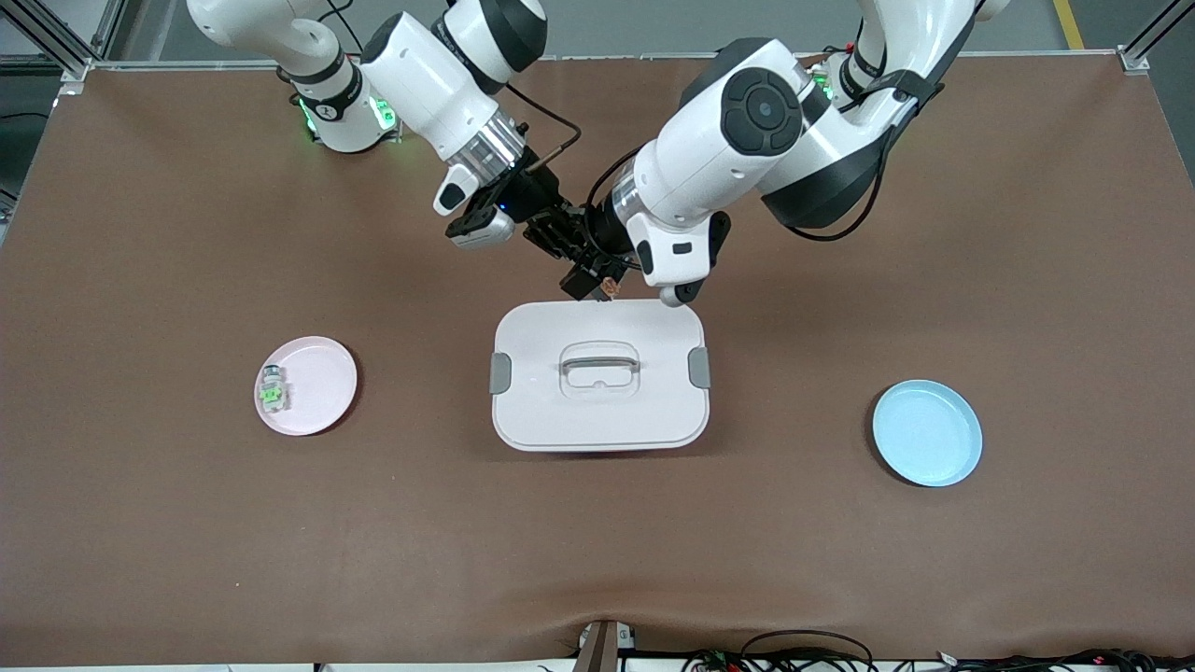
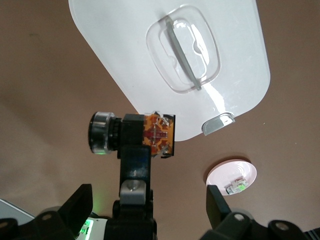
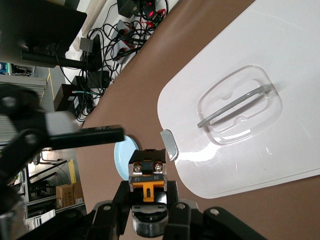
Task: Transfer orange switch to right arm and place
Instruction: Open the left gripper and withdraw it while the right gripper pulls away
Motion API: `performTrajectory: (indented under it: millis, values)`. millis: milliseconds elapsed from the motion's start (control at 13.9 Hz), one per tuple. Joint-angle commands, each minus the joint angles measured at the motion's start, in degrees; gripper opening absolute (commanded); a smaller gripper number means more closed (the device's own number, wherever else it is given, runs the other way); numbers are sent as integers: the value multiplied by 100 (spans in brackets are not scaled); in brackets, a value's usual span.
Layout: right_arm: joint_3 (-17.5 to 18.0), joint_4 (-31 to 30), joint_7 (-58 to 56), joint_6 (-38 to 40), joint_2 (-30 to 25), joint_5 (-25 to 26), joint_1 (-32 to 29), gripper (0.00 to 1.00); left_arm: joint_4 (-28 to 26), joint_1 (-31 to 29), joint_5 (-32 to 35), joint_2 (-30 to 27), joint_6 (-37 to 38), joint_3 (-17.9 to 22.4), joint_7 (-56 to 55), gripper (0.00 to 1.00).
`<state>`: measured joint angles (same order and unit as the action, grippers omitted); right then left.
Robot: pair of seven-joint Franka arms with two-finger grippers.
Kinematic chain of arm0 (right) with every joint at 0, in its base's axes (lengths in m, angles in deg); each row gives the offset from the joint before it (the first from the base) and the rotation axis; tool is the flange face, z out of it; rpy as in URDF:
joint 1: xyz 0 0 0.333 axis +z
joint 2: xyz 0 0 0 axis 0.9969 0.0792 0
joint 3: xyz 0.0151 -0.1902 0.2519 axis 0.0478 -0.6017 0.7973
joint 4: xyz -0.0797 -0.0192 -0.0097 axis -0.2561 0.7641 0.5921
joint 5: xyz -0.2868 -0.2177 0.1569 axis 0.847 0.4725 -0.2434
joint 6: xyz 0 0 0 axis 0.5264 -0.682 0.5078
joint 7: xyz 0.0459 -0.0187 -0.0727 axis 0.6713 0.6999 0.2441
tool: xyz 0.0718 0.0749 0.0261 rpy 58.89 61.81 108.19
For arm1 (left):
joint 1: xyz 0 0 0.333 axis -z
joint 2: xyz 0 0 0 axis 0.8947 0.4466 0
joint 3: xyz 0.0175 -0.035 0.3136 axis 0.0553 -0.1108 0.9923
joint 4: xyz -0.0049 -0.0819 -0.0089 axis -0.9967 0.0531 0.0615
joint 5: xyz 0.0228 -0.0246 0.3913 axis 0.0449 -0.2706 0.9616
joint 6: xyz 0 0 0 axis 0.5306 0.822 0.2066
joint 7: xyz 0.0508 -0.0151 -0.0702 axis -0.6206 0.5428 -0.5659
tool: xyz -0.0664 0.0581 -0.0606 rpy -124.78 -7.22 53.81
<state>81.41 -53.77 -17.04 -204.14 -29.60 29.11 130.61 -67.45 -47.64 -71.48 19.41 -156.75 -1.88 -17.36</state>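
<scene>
Above the white lid's (image 1: 597, 411) edge nearest the arms, gripping the orange switch (image 1: 608, 288) with right gripper (image 1: 586, 276); spreading left gripper (image 2: 147, 200) fingers apart, apparently for completing the transfer.

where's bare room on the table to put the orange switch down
Bare brown table runs along the edge nearest the front camera, and between the white lidded box and each plate. The blue plate is empty; the pink plate already carries a green switch. Crowded: above the box's farther edge, where right gripper, holding the orange switch, meets left gripper.
</scene>
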Motion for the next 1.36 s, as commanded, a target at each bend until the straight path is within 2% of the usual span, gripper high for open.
performTrajectory:
  millis: [0,144,646,790,1077,1293]
  values:
    - [-53,151,11,-39,64,-132,81,0,-1,-264,368,-305,399,-8,-8,100]
    - [-53,151,11,-39,73,-132,81,0,-10,-344,773,-507,532,-17,289,100]
    - [-80,143,-147,49,82,-44,-24,0,-142,-1222,1143,-798,1243,1,2520,100]
    - [-80,125,-454,180,82,-44,-156,0,-203,-1486,1196,-798,1358,1,3109,100]
    - [-89,-24,-1165,497,82,-35,-428,0,-694,-1890,1521,-938,1472,-17,4138,100]
    - [-89,-182,-1859,873,73,-35,-805,0,-923,-2163,1521,-1017,1508,-17,4570,100]
